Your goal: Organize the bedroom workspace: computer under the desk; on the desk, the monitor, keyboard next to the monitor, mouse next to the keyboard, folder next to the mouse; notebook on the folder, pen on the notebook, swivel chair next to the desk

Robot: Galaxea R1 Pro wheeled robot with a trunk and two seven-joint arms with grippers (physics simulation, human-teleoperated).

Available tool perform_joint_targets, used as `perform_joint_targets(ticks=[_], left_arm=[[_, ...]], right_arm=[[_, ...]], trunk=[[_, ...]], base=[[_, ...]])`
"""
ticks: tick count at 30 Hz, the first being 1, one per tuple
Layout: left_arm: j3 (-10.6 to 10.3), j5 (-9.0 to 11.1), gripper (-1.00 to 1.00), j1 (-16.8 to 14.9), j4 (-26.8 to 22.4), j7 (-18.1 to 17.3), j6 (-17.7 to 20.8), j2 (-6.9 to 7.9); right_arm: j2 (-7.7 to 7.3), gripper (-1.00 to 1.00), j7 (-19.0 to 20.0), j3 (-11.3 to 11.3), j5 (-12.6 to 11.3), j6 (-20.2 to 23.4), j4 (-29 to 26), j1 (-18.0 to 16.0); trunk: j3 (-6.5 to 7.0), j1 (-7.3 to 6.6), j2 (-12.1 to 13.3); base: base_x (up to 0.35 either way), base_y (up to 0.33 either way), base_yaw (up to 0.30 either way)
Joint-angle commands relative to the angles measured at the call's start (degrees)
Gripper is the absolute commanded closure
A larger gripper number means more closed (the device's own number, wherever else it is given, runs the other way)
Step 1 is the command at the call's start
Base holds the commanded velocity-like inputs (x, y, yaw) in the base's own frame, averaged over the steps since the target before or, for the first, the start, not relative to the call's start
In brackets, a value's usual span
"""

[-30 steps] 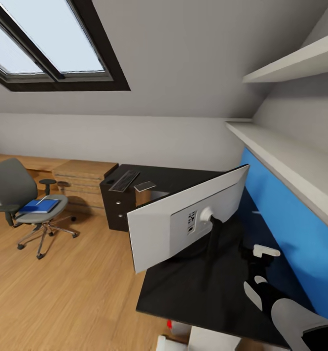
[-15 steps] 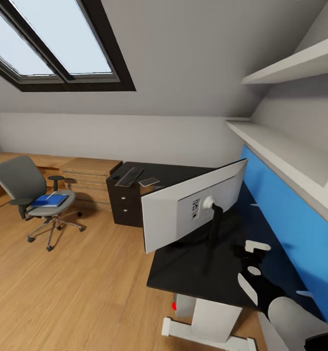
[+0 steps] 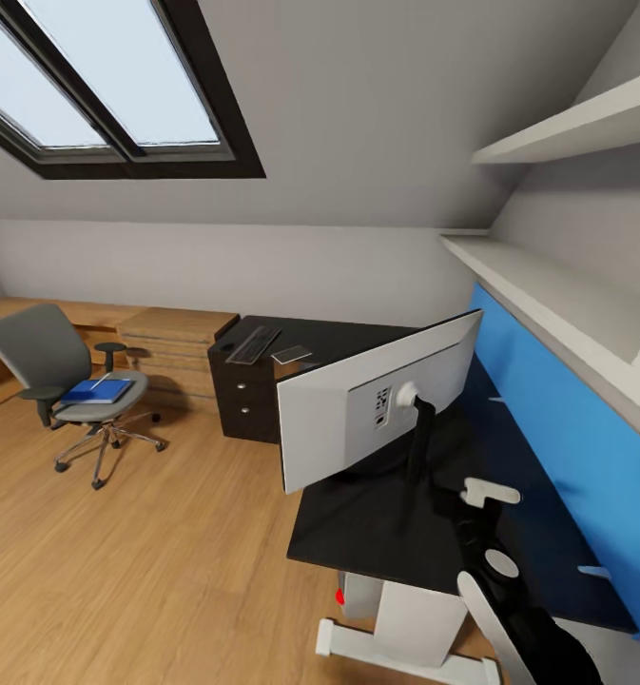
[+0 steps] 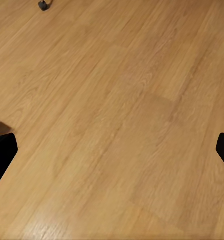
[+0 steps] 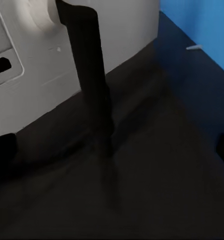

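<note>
The monitor (image 3: pixel 358 414) stands on the black desk (image 3: pixel 377 533) with its pale grey back towards me. Its black stand (image 5: pixel 92 75) rises close before my open right gripper (image 5: pixel 112 150), which hovers just over the desk top (image 5: pixel 156 190). In the head view this right gripper (image 3: pixel 453 497) is beside the stand's foot. On the far wing of the desk lies the keyboard (image 3: pixel 253 344) with a flat grey item (image 3: pixel 291 355) beside it. The swivel chair (image 3: pixel 44 357) stands apart at the left, with the blue folder (image 3: pixel 96 391) on its seat. Under the desk stands the computer (image 3: pixel 358 597). My left gripper (image 4: pixel 112 150) hangs open over the floor.
A light wooden drawer cabinet (image 3: pixel 177 347) stands between the chair and the desk. A blue wall panel (image 3: pixel 557 447) and white shelves (image 3: pixel 548 295) run along the desk's right side. Wooden floor (image 3: pixel 148 561) spreads out to the left.
The camera drew back from the desk a second ago, then held still. My right arm has since shifted slightly left and lower near the monitor's stand.
</note>
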Motion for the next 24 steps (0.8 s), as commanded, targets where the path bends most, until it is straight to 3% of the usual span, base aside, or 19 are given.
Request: perform_joint_targets(ticks=[1,6,20,24], left_arm=[[0.0,0.5,-1.0,0.0,0.0,-0.1,-0.1,0.01],[0.0,0.4,-1.0,0.0,0.0,-0.1,-0.1,-0.02],[0.0,0.4,-1.0,0.0,0.0,-0.1,-0.1,-0.08],[-0.1,0.3,-1.0,0.0,0.0,-0.2,-0.1,-0.08]], right_arm=[[0.13,-1.0,-0.7,0.3,-0.3,0.6,-0.9,0.3],[1.48,-1.0,-3.0,0.4,-0.2,0.9,-1.8,0.7],[1.78,-1.0,-5.5,1.5,0.2,0.4,-2.0,0.7],[1.73,-1.0,-5.7,1.7,0.2,0.5,-2.4,0.7]], trunk=[[-0.13,0.04,-0.1],[-0.23,0.04,-0.1],[-0.25,0.04,-0.1],[-0.25,0.04,-0.1]], base=[[0.0,0.0,0.037],[0.0,0.0,0.177],[0.0,0.0,0.255],[0.0,0.0,0.068]])
